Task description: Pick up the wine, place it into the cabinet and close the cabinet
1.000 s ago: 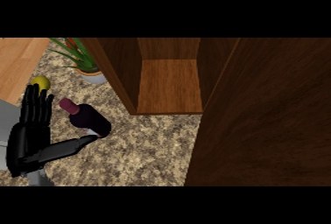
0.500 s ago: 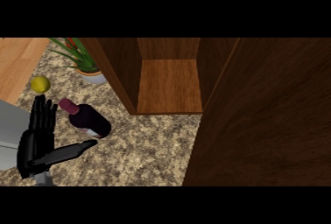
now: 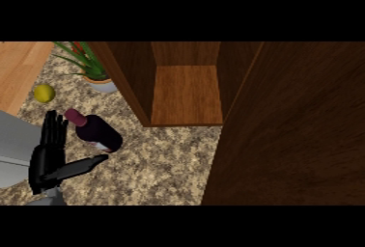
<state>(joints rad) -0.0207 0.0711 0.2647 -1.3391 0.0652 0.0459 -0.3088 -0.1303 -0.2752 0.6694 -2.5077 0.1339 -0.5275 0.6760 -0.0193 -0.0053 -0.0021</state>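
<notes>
The wine bottle (image 3: 97, 131), dark with a reddish cap, stands on the speckled counter to the left of the cabinet. My left hand (image 3: 47, 155) is open just left of it. The straight fingers rise beside the bottle's neck and the thumb reaches out under its base. I cannot tell whether the hand touches the bottle. The wooden cabinet (image 3: 187, 94) stands open with a bare shelf inside. Its dark door (image 3: 292, 135) is swung out and fills the right side of the view. My right hand does not show.
A potted plant (image 3: 91, 66) stands behind the bottle against the cabinet's left wall. A yellow lemon (image 3: 44, 92) lies further left. A grey surface (image 3: 13, 144) borders the counter at the left edge, with a light wooden area (image 3: 18, 65) at the top left.
My left hand has moved right, closer to the wine bottle, and its thumb now reaches under the bottle. The bottle, lemon and cabinet door have stayed put.
</notes>
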